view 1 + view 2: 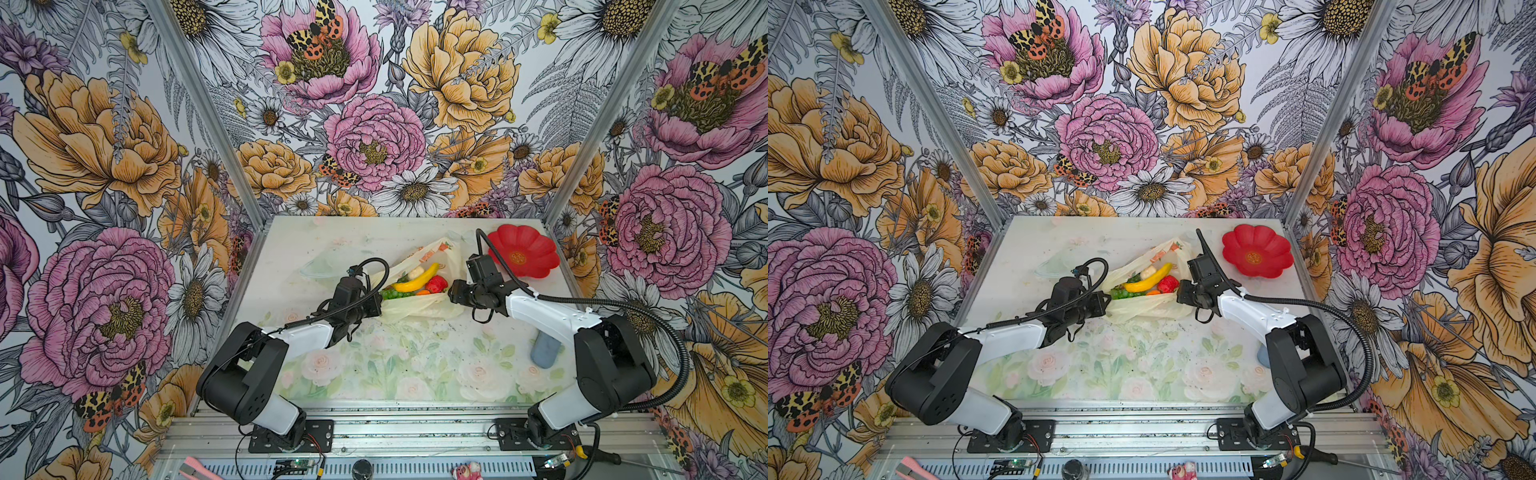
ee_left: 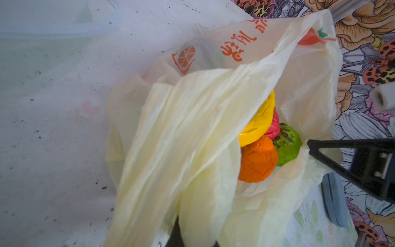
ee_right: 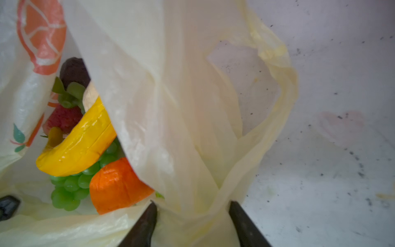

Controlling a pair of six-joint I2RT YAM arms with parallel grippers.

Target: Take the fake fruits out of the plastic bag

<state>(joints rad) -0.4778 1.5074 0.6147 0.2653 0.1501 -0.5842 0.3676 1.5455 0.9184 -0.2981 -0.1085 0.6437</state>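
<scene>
Both fingers on the bag, fruit not yet out

My left fingers (image 1: 374, 306) are clenched on the edge of the plastic bag (image 3: 171, 96), and my right fingers (image 3: 147, 224) pinch a gathered fold of it. Just past my right fingers lie the orange (image 3: 117, 184), grapes (image 3: 68, 190) and banana (image 3: 79, 145), all inside the bag's mouth, with the strawberry (image 3: 62, 119) and plum (image 3: 73, 70) behind them. Pulling too hard could tear the thin film or slip it from my grip. Tipping fast could send the round fruit rolling across the tabletop (image 3: 331, 171).
</scene>
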